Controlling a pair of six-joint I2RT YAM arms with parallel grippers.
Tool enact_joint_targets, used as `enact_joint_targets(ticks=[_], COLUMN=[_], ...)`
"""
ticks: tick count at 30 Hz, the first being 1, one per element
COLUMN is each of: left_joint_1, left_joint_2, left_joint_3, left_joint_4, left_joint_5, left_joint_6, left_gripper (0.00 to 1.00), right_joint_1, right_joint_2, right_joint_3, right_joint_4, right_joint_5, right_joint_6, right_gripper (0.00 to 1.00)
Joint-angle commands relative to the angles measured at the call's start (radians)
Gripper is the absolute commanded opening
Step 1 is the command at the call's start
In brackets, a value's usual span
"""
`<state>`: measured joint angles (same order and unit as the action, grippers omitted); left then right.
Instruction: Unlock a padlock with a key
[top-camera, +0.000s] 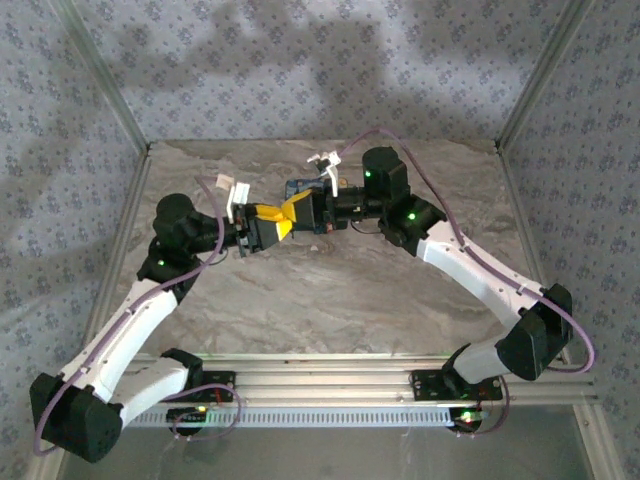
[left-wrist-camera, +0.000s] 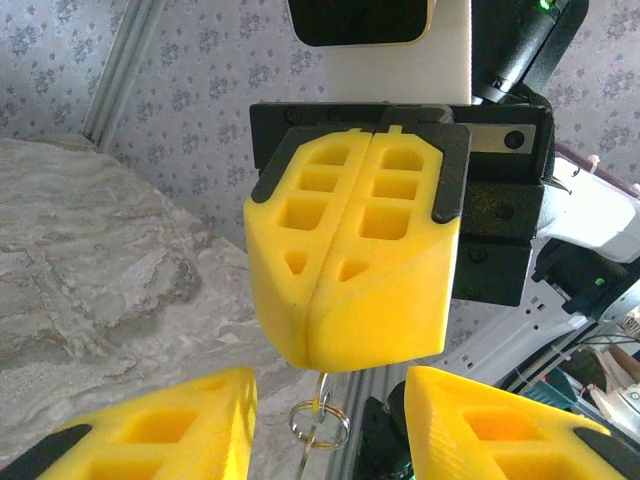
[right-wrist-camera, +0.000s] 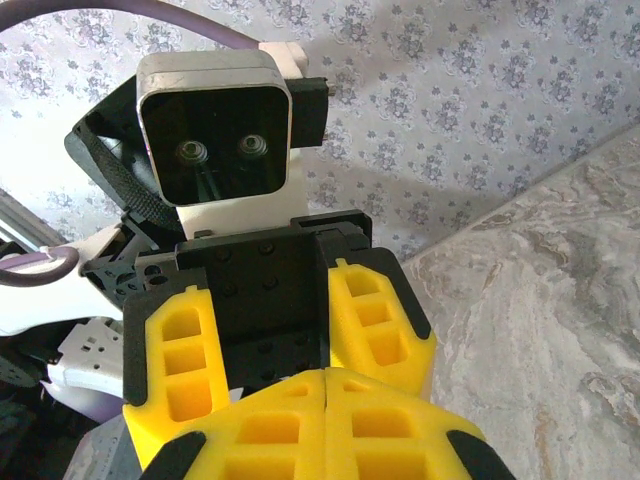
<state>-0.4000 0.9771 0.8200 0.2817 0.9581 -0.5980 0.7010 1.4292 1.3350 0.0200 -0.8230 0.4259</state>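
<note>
While both arms reach in from the near corners of the tabletop (top-camera: 340, 300), their claws meet tip to tip above its middle. The left arm goes up and away from its base, bends at the elbow on the left side, and its wrist turns to the right, so that the left claw (top-camera: 268, 222) lies about level and points at the other one. The right arm makes the mirror shape, and the right claw (top-camera: 290, 212) points to the left.

The left claw stands partly open. In its own wrist view the two yellow fingers (left-wrist-camera: 200, 420) are well apart, one on each side of the other claw's tips, and nothing is held between them.

The right claw is pressed fully closed, its yellow pads joined along one seam. Out of the low end of this seam comes a small bit of pale metal — the key (left-wrist-camera: 322, 385), pinched there with its head hidden. A thin key ring (left-wrist-camera: 320, 422) hangs free below it, between the left fingers but not touching them.

The padlock (top-camera: 303, 188) shows in the top view as a dark-blue block just behind the right claw and partly covered by it. Whether it rests on the tabletop I cannot tell.
</note>
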Motion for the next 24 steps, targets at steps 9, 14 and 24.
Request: enact_joint_targets(ticks=[9, 14, 24], left_joint_1=[-0.007, -0.006, 0.009], left_joint_2=[-0.004, -0.011, -0.031], left_joint_3=[-0.019, -0.022, -0.029], left_joint_4=[0.044, 0.019, -0.004], left_joint_5=[0.006, -0.003, -0.019], left_joint_6=[-0.003, 0.011, 0.015], left_gripper=[0.36, 0.35, 0.32], right_joint_1=[0.023, 0.024, 0.024], right_joint_2=[-0.007, -0.014, -0.028], right_joint_3=[-0.031, -0.033, -0.048], right_joint_4=[0.070, 0.069, 0.075], right_joint_5=[0.054, 0.074, 0.084], right_joint_6=[0.027, 0.022, 0.020], right_gripper=[0.00, 0.00, 0.00])
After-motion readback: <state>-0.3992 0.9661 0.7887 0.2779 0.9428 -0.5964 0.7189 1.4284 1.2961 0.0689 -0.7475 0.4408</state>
